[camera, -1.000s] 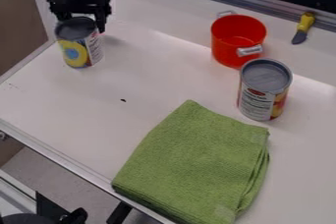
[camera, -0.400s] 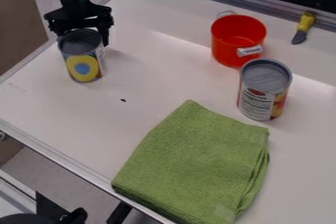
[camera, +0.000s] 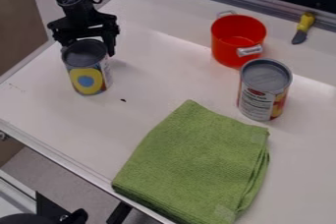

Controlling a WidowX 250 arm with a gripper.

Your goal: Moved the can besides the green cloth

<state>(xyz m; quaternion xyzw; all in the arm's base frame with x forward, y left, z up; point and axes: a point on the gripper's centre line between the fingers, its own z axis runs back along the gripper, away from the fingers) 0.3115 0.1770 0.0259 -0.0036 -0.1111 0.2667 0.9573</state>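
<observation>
Two cans (camera: 87,70), one green cloth (camera: 197,161)

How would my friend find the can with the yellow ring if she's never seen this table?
On the white table, start at the folded green cloth and look up and left to the black gripper. The ringed can is there, its yellow ring blue inside. The other can stands near the red pot.
</observation>
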